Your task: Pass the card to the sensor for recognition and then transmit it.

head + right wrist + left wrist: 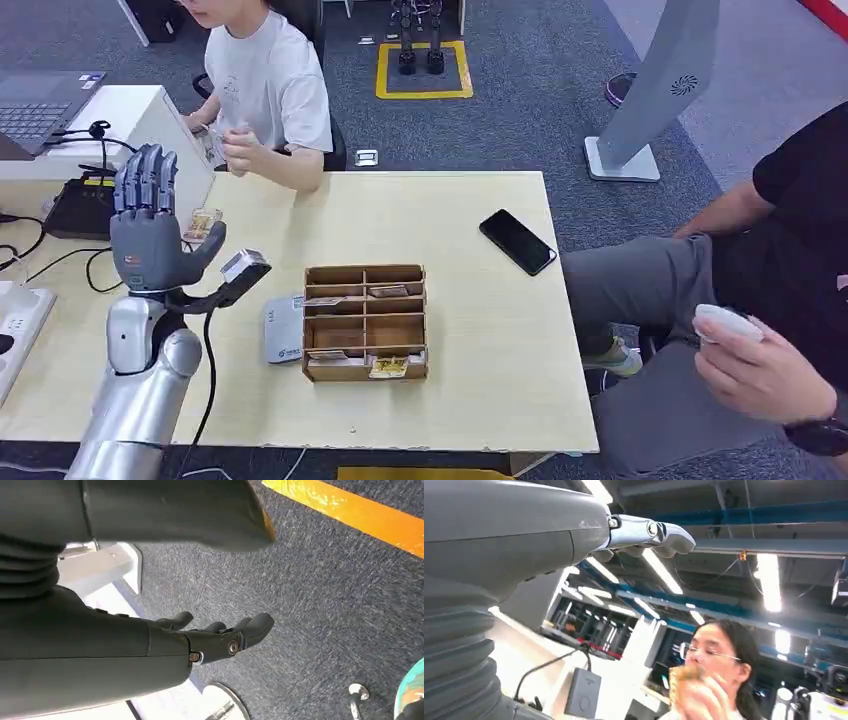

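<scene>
The left hand [148,235] is raised with fingers spread and empty, the handover apparently done, so next it must fetch another card from the box [365,322].

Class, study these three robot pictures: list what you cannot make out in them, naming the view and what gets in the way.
- Head view: the print on the cards in the wooden organizer is too small to read.
- Head view: the grey card reader is partly hidden behind the organizer.
- Left wrist view: what the seated person holds up to the face is blurred.
- Head view: the left hand shows its back, so its palm side is hidden.
- Right wrist view: the right hand is dark; finger detail is unclear.
</scene>
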Available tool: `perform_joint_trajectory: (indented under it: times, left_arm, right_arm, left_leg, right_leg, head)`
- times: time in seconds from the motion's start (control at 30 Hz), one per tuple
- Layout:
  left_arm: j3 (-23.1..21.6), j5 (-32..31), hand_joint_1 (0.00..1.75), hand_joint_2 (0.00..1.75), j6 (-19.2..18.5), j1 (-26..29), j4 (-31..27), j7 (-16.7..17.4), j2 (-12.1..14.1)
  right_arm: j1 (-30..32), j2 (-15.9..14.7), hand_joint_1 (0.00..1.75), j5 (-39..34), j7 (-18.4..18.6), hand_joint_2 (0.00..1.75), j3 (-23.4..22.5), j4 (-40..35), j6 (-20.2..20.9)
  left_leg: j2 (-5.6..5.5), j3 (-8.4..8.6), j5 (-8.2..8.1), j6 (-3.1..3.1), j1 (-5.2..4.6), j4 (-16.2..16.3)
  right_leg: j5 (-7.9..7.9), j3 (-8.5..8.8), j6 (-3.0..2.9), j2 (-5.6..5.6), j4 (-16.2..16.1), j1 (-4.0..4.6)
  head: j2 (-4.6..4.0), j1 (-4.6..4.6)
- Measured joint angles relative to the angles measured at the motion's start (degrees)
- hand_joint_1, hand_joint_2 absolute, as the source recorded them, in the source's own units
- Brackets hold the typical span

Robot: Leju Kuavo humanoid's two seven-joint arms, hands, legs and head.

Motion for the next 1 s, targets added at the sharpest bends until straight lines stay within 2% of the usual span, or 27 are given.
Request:
perform_joint_trajectory:
  times: [0.07,0.17,0.2,0.27,0.33,0.43,0.57,0.7,0.73,0.83,0.93,1.0]
  left_arm:
    - [-0.75,3.1,0.0,1.75,-1.65,0.8,-0.28,0.37,0.29]
    - [-1.88,10.6,0.0,1.75,-7.14,2.74,-2.34,-0.72,0.39]
    - [-2.8,16.48,0.0,1.75,-12.96,4.77,-4.73,-2.12,0.53]
    - [-4.59,21.38,0.0,1.75,-19.76,8.03,-9.19,-3.71,1.16]
    - [-6.73,23.13,0.0,1.75,-23.64,11.37,-13.71,-5.0,2.15]
    - [-9.33,23.14,0.0,1.75,-26.12,15.1,-19.47,-5.35,4.24]
    - [-11.87,20.16,0.0,1.75,-26.64,18.56,-25.03,-6.36,7.06]
    - [-14.41,11.21,0.0,1.75,-23.8,19.97,-28.29,-5.55,8.85]
    - [-15.73,5.91,0.0,1.75,-21.47,19.95,-29.0,-3.9,9.46]
    - [-18.57,-1.53,0.0,1.75,-17.64,19.3,-29.29,-0.42,9.9]
    - [-20.97,-8.22,0.0,1.75,-14.68,18.04,-29.11,3.68,9.86]
    - [-22.39,-9.17,0.0,1.75,-13.55,16.74,-28.17,5.58,9.53]
  right_arm:
    - [0.19,0.0,0.0,-0.24,-0.15,0.0,-0.22,0.0,-0.26]
    - [0.56,0.0,0.0,-0.75,-0.57,0.0,-0.92,0.02,-0.94]
    - [0.91,0.0,0.0,-1.25,-0.88,0.0,-1.36,0.04,-1.36]
    - [1.39,0.0,0.0,-1.64,-1.14,0.0,-1.97,0.09,-1.86]
    - [1.87,0.0,0.0,-1.86,-1.18,0.0,-2.58,0.15,-2.06]
    - [2.4,-0.02,0.0,-2.19,-1.51,0.0,-3.17,0.26,-2.19]
    - [2.74,-0.02,0.0,-2.3,-1.86,0.0,-3.94,0.28,-2.16]
    - [2.8,-0.13,0.0,-2.12,-1.68,0.0,-4.26,0.39,-2.12]
    - [2.79,-0.2,0.0,-1.79,-1.49,0.0,-4.29,0.44,-1.97]
    - [2.77,-0.28,0.0,-1.2,-1.14,0.0,-4.29,0.44,-1.81]
    - [2.67,-0.33,0.0,-0.46,-0.83,0.0,-4.29,0.42,-1.62]
    - [2.56,-0.31,0.0,-0.04,-0.68,0.0,-4.29,0.42,-1.49]
  left_leg:
    - [0.0,0.0,0.0,0.0,0.0,0.0]
    - [0.0,0.0,-0.01,0.0,0.0,0.0]
    - [0.01,-0.01,-0.02,0.0,0.0,0.0]
    - [0.01,-0.03,-0.05,0.0,0.0,0.0]
    - [0.02,-0.09,-0.06,0.01,0.0,0.0]
    - [0.06,-0.11,-0.09,0.04,0.0,0.0]
    - [0.06,-0.11,-0.09,0.05,0.0,0.0]
    - [0.05,-0.1,-0.07,0.03,0.01,0.0]
    - [0.05,-0.1,-0.06,0.02,0.01,0.0]
    - [0.04,-0.1,-0.06,0.03,0.0,0.0]
    - [0.04,-0.1,-0.06,0.03,0.0,0.0]
    - [0.04,-0.1,-0.06,0.03,-0.01,0.01]
  right_leg:
    - [0.0,0.0,0.0,0.0,0.0,0.0]
    - [-0.01,0.0,0.0,0.0,0.0,0.0]
    - [-0.01,0.0,0.0,0.01,0.0,0.0]
    - [-0.03,-0.02,0.0,0.02,-0.01,0.0]
    - [-0.05,-0.07,0.02,0.03,-0.01,0.0]
    - [-0.06,-0.12,0.04,0.05,-0.02,0.0]
    - [-0.07,-0.12,0.04,0.04,-0.01,0.0]
    - [-0.06,-0.12,0.03,0.04,-0.01,0.0]
    - [-0.06,-0.12,0.03,0.03,-0.01,0.0]
    - [-0.04,-0.11,0.03,0.03,-0.01,0.0]
    - [-0.02,-0.11,0.01,0.03,-0.01,0.0]
    - [-0.01,-0.1,0.01,0.03,-0.02,-0.01]
  head:
    - [0.02,0.02]
    - [0.0,0.02]
    - [0.0,0.02]
    - [0.0,0.02]
    - [0.0,0.02]
    - [0.0,0.02]
    - [0.0,0.0]
    - [0.0,0.0]
    - [0.0,0.02]
    - [0.0,0.02]
    - [0.0,0.04]
    - [0.0,0.02]
